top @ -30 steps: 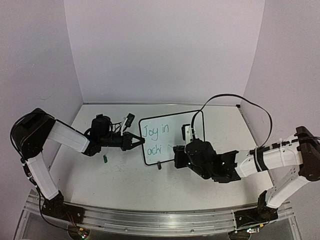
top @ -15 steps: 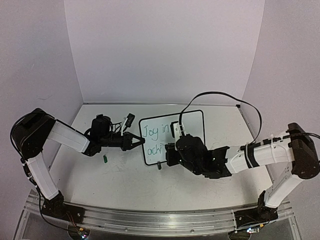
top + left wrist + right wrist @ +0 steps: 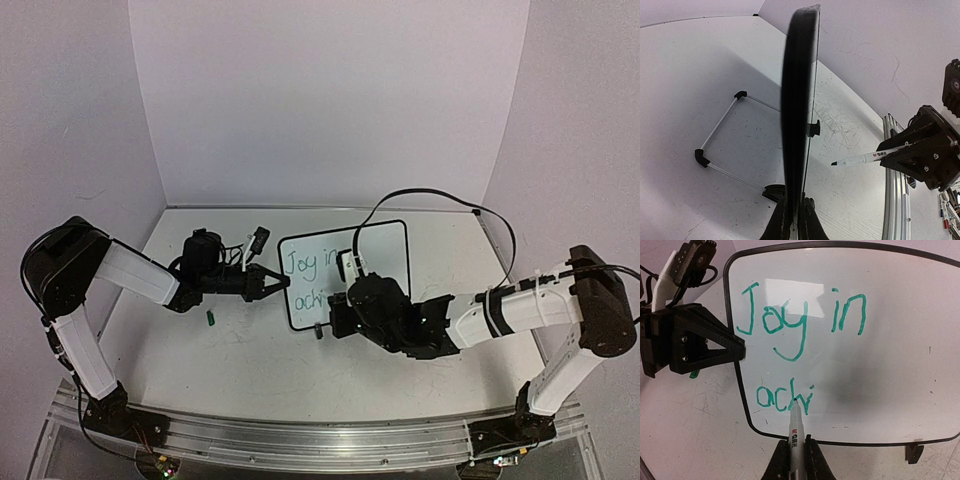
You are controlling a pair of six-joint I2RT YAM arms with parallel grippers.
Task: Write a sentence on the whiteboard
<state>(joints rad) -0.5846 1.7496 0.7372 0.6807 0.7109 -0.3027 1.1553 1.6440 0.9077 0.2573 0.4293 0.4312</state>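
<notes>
- The left gripper (image 3: 272, 284) was clenched on the left edge of the whiteboard (image 3: 385, 250), which stood mid-table, nearer the far edge.
- The right gripper (image 3: 794, 456) clasped the marker (image 3: 795, 427), tip on the board.
- The sentence (image 3: 802, 330) read "Joy in achi"; the remaining letters probably wanted light, even pressure along that lower line.

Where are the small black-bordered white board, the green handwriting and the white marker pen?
black-bordered white board (image 3: 900, 365), right wrist view, bare white face.
green handwriting (image 3: 803, 340), right wrist view, stem of the "y".
white marker pen (image 3: 795, 422), right wrist view, barrel.
</notes>
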